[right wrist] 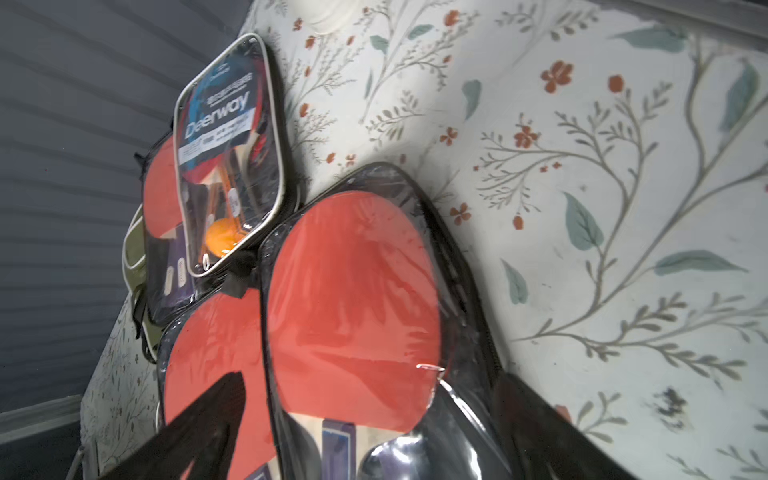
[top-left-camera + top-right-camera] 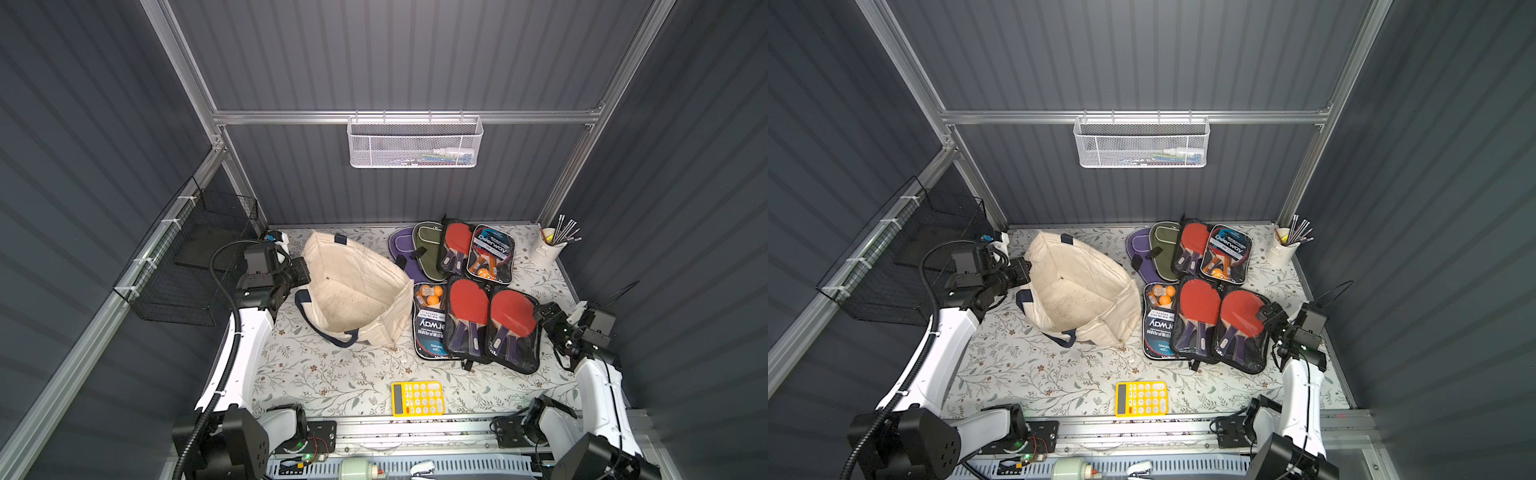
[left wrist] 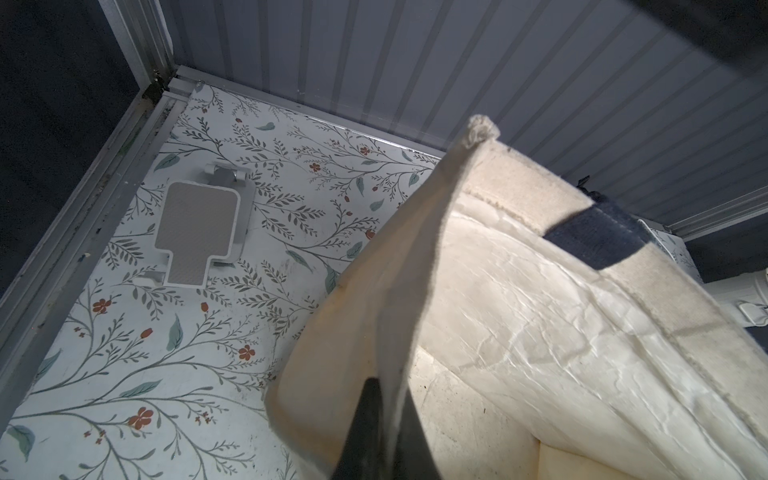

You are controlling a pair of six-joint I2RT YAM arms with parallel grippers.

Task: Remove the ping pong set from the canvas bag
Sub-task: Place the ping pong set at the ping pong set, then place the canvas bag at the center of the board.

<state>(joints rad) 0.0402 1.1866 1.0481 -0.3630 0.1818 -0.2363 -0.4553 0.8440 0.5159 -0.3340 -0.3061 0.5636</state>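
the clear plastic case of red ping pong paddles (image 2: 513,328) lies on the floral tabletop (image 2: 332,374), out of the cream canvas tote (image 2: 328,253) whose rim the left gripper (image 2: 301,266) pinches, so the wide-open, empty right gripper (image 2: 545,318) should rise straight without snagging plastic

"Deerway" stands in white on the ping pong set (image 2: 492,249) at one o'clock from the calculator (image 2: 417,399). A second set (image 2: 430,328) at twelve o'clock shows upside-down "erway". The calculator's key marks are illegible.
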